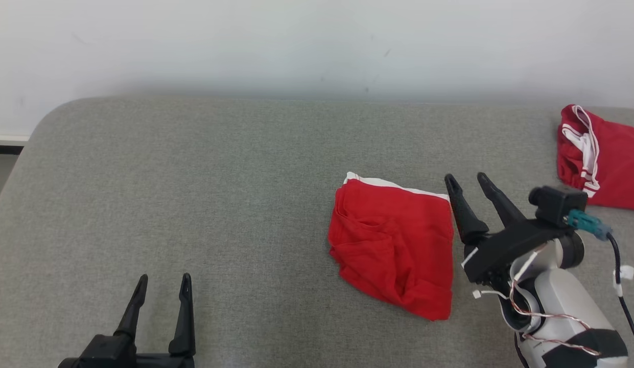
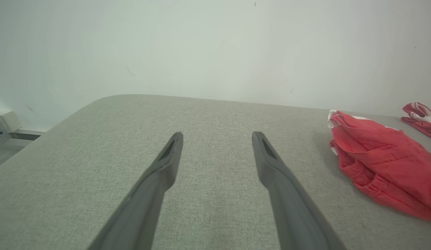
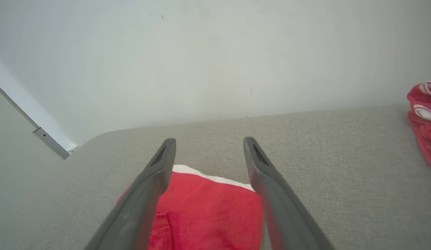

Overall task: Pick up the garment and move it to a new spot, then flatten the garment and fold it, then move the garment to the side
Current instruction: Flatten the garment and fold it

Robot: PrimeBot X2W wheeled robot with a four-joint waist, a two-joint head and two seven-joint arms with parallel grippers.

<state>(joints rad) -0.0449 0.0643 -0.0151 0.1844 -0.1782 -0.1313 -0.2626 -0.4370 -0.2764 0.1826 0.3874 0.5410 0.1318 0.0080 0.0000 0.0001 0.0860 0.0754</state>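
two red garments on one grey surface (image 1: 219, 179), folded garment (image 1: 393, 245) at 4 o'clock, other garment (image 1: 603, 158) bunched at 2 o'clock, both grippers spread wide, empty, right gripper (image 1: 467, 177) beside folded garment, left gripper (image 1: 164, 277) at 7 o'clock

The red garment (image 1: 393, 245) is soft, creased, matt cloth with a white band. The grey table covering beneath is coarse woven fabric. The left gripper (image 1: 164, 278) and right gripper (image 1: 467, 177) look matt, probably plastic.
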